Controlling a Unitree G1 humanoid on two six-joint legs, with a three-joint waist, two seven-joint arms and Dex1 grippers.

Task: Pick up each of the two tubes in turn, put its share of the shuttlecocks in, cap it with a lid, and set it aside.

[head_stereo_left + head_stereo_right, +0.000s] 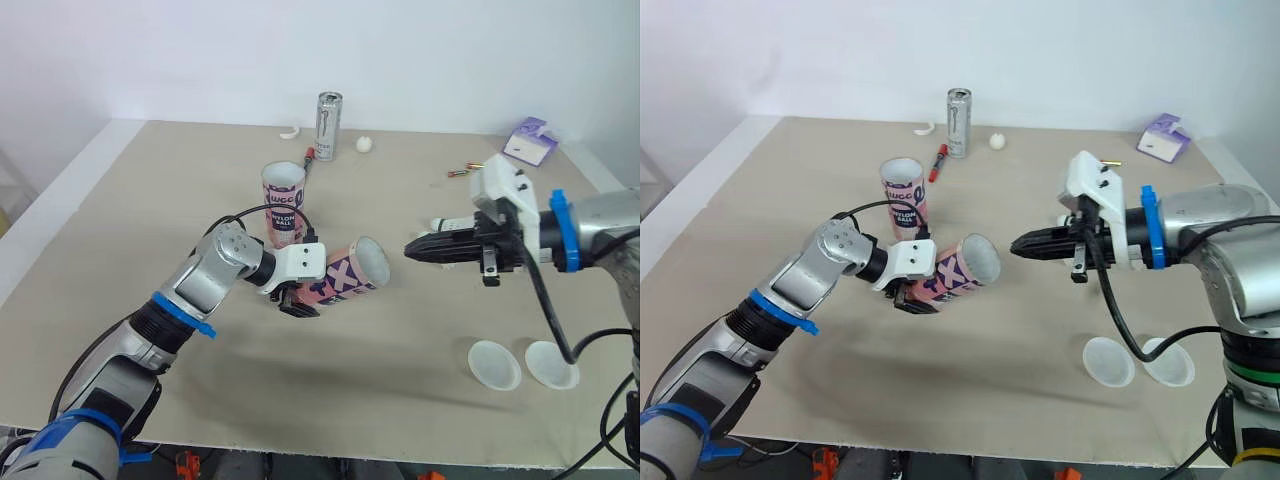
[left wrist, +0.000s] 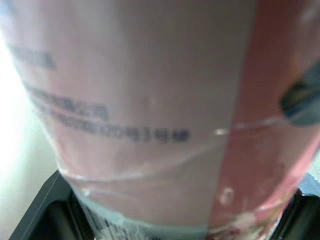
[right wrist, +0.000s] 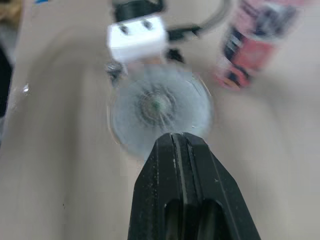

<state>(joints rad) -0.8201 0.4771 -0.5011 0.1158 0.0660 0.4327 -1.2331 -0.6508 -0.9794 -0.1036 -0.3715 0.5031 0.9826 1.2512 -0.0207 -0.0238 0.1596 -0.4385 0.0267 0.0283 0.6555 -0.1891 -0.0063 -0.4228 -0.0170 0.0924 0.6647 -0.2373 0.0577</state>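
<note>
Left jaws pinch tilted tube (image 1: 347, 277), mostly hidden under it; right jaws pressed together, facing tube mouth.

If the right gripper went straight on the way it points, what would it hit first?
Likely the open mouth of the tilted tube in the left gripper; the right gripper aims at it, depth unclear.

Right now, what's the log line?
left gripper: shut on tube | right gripper: shut, facing tube mouth | lids: on table
</note>
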